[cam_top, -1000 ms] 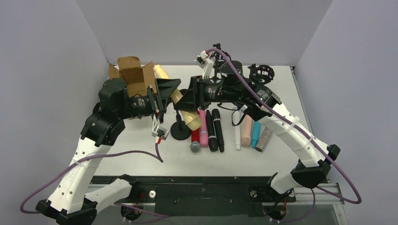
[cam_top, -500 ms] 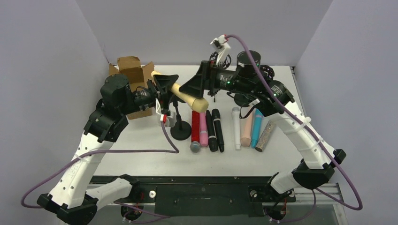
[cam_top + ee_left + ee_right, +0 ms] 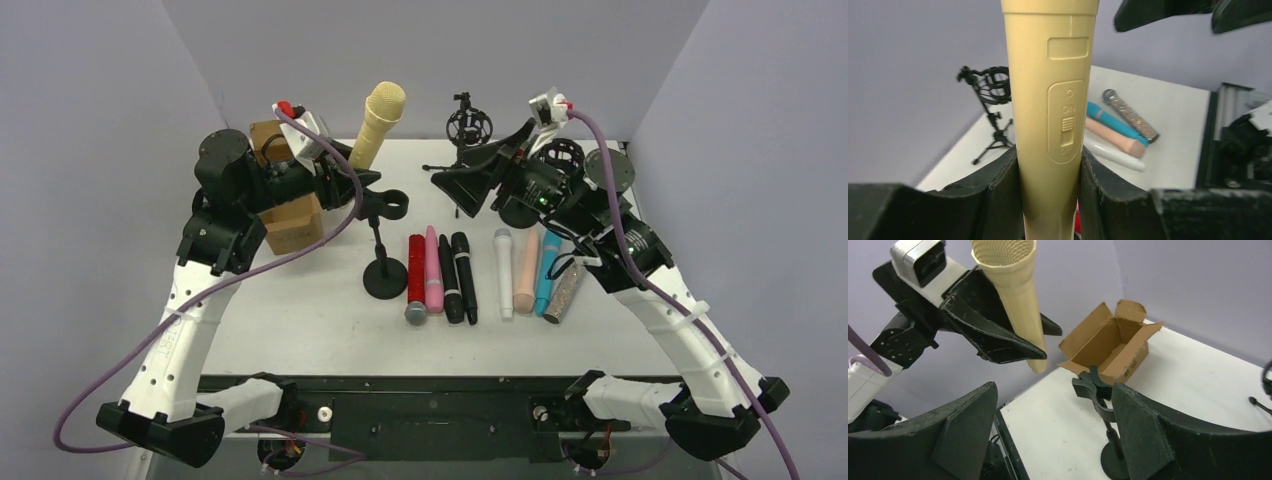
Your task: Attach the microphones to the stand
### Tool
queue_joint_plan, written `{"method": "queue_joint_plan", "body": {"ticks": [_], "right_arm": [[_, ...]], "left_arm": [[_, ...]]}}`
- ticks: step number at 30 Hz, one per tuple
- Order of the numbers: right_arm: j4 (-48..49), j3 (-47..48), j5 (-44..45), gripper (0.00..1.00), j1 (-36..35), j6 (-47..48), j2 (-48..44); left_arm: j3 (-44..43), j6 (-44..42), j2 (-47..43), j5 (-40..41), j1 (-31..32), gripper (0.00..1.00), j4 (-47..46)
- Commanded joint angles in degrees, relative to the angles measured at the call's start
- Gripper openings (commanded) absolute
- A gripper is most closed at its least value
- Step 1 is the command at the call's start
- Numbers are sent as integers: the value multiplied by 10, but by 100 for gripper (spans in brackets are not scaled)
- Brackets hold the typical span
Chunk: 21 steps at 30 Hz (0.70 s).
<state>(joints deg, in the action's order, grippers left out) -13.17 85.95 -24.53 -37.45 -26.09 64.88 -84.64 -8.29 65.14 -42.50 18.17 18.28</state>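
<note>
My left gripper (image 3: pixel 352 178) is shut on the lower body of the cream-yellow microphone (image 3: pixel 372 128) and holds it upright, head up, above and just left of the black stand's clip (image 3: pixel 392 205). In the left wrist view the microphone (image 3: pixel 1050 100) fills the gap between the pads (image 3: pixel 998 195). My right gripper (image 3: pixel 468 186) is open and empty, right of the clip, which sits between its fingers in the right wrist view (image 3: pixel 1095 392). Red (image 3: pixel 415 275), pink (image 3: pixel 433 268), two black (image 3: pixel 456 278), white (image 3: pixel 503 270), peach (image 3: pixel 525 272), teal (image 3: pixel 546 270) and glittery (image 3: pixel 562 296) microphones lie on the table.
An open brown cardboard box (image 3: pixel 292 205) stands at the back left behind my left gripper. A small tripod with a shock mount (image 3: pixel 468 125) stands at the back centre. Another shock mount (image 3: pixel 557 158) and a round base (image 3: pixel 612 170) stand at the back right.
The cream-yellow microphone was held level between both grippers. The right gripper has let go and drawn back right. The left gripper has swung the microphone upright and raised it.
</note>
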Motion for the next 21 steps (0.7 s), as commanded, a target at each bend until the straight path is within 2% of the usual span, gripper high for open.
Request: {"method": "queue_joint_plan", "body": {"ticks": [1,5,14,16,17,18,19,20,21], "right_arm": [[108,7,-52,80,-35,26,38],[110,56,-55,80,-84,42,89],[242,58,-99,78,-90,-26,139],[255,63,-107,73,-90,-41,148],[258,70,-112,66,-90,-52,158],[257,73,-114,53,-90,-60,161],[255,79,-116,44,-90,-63,168],[247,80,-116,25,-89,-66,170],[242,79,-110,16,-87,-66,171]], "left_arm": [[-25,170,10,-93,7,0,-72],[-16,175,13,-141,18,0,-66],[-21,149,13,-227,23,0,-16],[-20,156,13,-231,24,0,-20],[-20,166,13,-232,24,0,-30],[-21,169,16,-232,24,0,-32],[-25,172,18,-231,23,6,-31],[-29,172,21,-230,22,16,-26],[-38,166,26,-224,17,49,-9]]}}
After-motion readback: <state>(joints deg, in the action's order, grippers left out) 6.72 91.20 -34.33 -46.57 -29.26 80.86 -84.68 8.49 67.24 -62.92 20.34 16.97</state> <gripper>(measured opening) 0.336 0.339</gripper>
